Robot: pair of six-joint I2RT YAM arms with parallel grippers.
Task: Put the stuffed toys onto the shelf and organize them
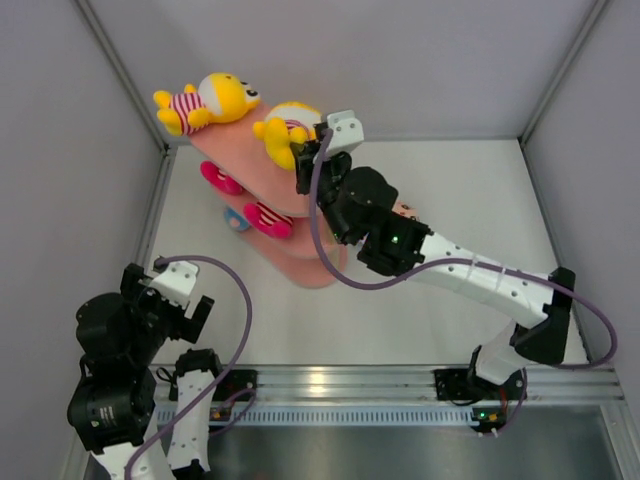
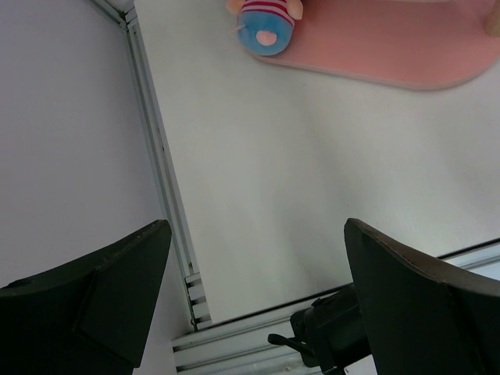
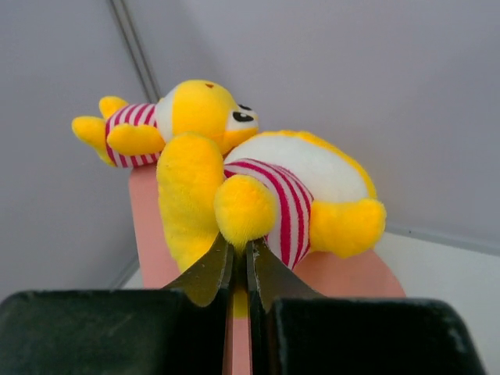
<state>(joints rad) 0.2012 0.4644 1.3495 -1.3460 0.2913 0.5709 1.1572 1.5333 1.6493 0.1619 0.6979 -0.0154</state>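
The pink three-tier shelf (image 1: 312, 268) stands at the back left. Two yellow stuffed toys in striped shirts lie on its top board: one at the far left (image 1: 210, 100), one nearer me (image 1: 285, 128). My right gripper (image 1: 308, 150) is shut on a yellow limb of the nearer toy (image 3: 289, 195), which rests on the top board (image 3: 344, 277); the other yellow toy (image 3: 187, 113) lies to its left. Two pink toys (image 1: 222, 180) (image 1: 268, 218) lie on the middle tier. A partly blue toy (image 2: 266, 23) in a striped shirt lies on the bottom board (image 2: 391, 47). My left gripper (image 2: 258, 234) is open and empty.
Grey walls close in the table on the left, back and right, with a metal frame rail (image 2: 156, 156) along the left wall. The right arm (image 1: 440, 260) stretches across the table's middle. A small pale plush bit (image 1: 405, 212) shows beside that arm.
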